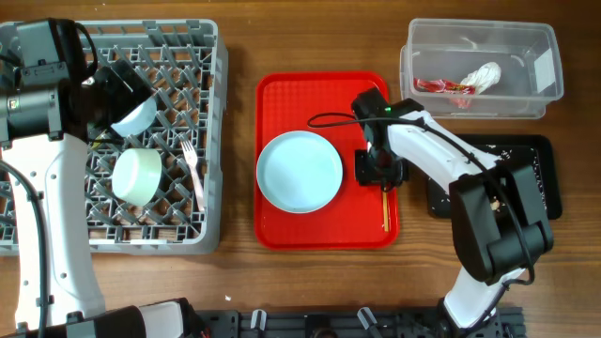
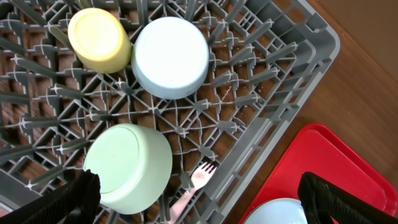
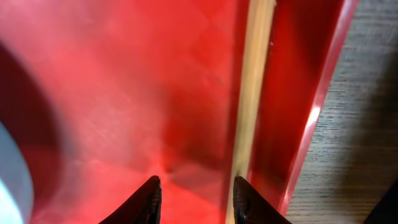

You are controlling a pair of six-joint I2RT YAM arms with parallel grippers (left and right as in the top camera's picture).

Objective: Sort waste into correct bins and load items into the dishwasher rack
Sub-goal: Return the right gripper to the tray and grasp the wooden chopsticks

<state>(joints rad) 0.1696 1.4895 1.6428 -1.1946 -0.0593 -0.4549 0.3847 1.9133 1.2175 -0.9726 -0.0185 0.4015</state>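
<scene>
- Directly above the right side of the red tray (image 1: 324,235), the right gripper (image 1: 380,171) pointed straight down. Its jaws stood partly open, with a clear gap between the fingertips (image 3: 151,196), and nothing was clamped between them.
- A thin wooden stick (image 3: 254,87) lay on the tray floor along the right rim. In the right wrist view it ran to the inner edge of one fingertip, while the other fingertip stood apart from it.
- The right arm rose from the near edge of the table (image 1: 239,56), leaned back over the black tray (image 1: 540,160) and bent down at the wrist.
- The pale-blue plate (image 1: 300,171), round and glossy, lay flat on the red tray, just left of the right gripper.
- The black tray sat just right of the red tray, partly hidden under the arm.
- The clear tub (image 1: 545,56) stood at the far right and held the red wrapper (image 1: 439,87) and the crumpled white napkin (image 1: 485,74).
- The left gripper (image 1: 127,94) hung over the far part of the grey rack (image 1: 169,221). Its jaws were spread wide and held nothing.
- Below it, the rack held the yellow cup (image 2: 99,38) touching the pale-blue bowl (image 2: 170,57), with the pale-green bowl (image 2: 127,168) nearer. Both bowls showed a flat round face upward.
- The white fork (image 2: 200,176) lay across the pegs beside the pale-green bowl.
</scene>
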